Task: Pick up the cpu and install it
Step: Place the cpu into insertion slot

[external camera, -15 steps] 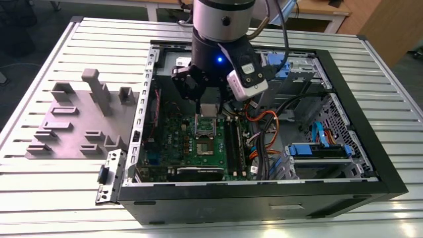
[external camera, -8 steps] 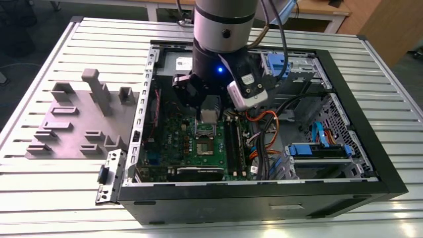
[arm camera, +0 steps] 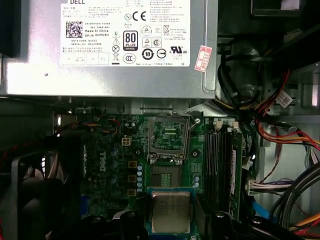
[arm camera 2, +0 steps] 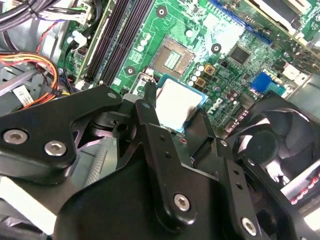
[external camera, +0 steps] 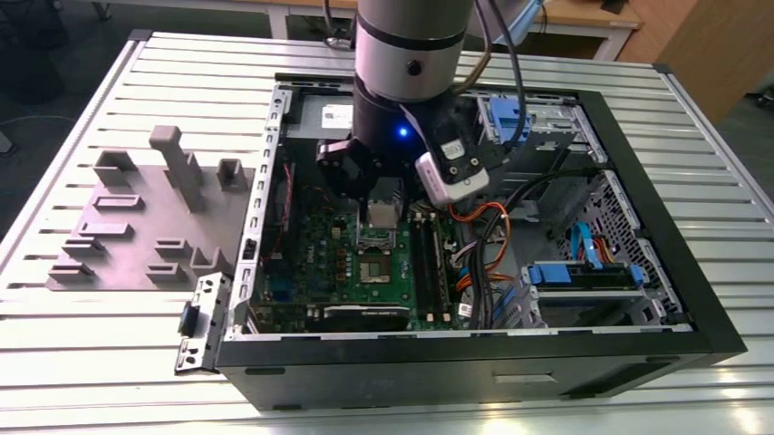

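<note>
Slatted metal table (external camera: 97,362) with an open black PC case (external camera: 484,362) lying on its side, that's the setting. So, the cpu (arm camera: 171,211): it's up off the board, pinched between the gripper (arm camera: 171,222) fingers, which are closed onto its two opposite edges. Its dull silver top faces the camera in the first wrist view, with a paler bluish rim around it. In the second wrist view the cpu (arm camera 2: 179,105) sits right between the two black fingertips of the gripper (arm camera 2: 177,114), tilted a bit in the picture, hanging over the green motherboard (arm camera 2: 200,22). The shiny socket frame (arm camera: 170,135) is just beyond it on the board, close but not touching as far as I can tell. Black memory slots (arm camera: 217,165) run alongside the socket, and the big grey power supply (arm camera: 120,45) sits past that. A black fan (arm camera 2: 280,140) is off to one side of the fingers. In the exterior view the arm reaches straight down into the case, with the gripper (external camera: 382,215) over the middle of the board and orange cables (external camera: 478,217) nearby. A grey plastic tray (external camera: 133,227) sits on the table outside the case, at the exterior view's left.
</note>
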